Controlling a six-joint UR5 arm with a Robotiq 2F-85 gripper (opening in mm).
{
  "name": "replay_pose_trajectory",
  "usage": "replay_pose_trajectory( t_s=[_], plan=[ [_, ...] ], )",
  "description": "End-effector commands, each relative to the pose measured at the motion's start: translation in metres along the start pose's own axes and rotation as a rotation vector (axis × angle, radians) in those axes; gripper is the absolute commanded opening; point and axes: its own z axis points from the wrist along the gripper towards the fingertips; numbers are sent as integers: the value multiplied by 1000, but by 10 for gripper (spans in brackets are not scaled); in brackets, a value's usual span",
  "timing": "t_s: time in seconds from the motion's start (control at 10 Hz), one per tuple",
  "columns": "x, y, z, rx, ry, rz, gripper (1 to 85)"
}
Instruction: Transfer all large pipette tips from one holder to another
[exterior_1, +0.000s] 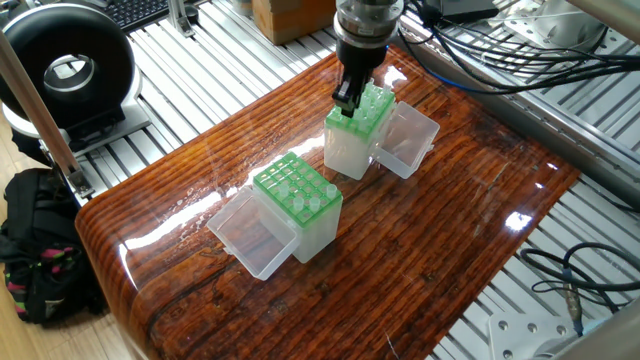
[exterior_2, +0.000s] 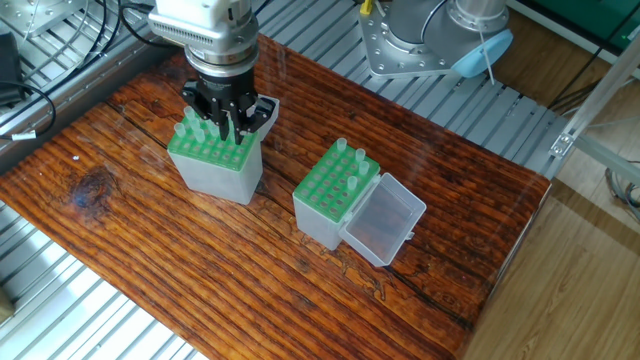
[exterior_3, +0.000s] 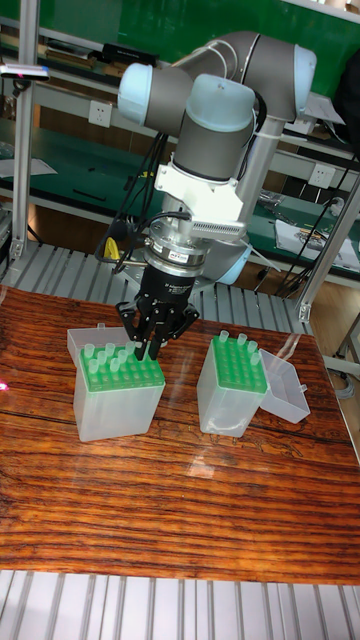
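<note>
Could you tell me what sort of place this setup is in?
Probably a robotics lab or workshop bench. A robot arm works over green pipette tip racks on a wooden table that sits on aluminium framing, with loose cables and workbenches behind.

Glossy wooden table (exterior_1: 420, 250), aluminium-slat bench (exterior_1: 200, 70).

we logged colours | racks (exterior_2: 338, 183): bright green grid tops on frosted clear boxes | large pipette tips (exterior_2: 353, 183): translucent whitish | table (exterior_2: 200, 260): glossy reddish-brown wood, dark grain stripes | gripper (exterior_2: 225, 127): black | arm (exterior_3: 215, 120): pale grey with light blue caps
</note>
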Motion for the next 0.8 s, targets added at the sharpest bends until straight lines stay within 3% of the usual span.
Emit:
replay_pose_trajectory(
  t_s=[0.0, 0.7],
  plan=[
    [0, 0, 1, -6, 1, 5, 263],
    [6, 2, 2, -12, 25, 8, 263]
  ],
)
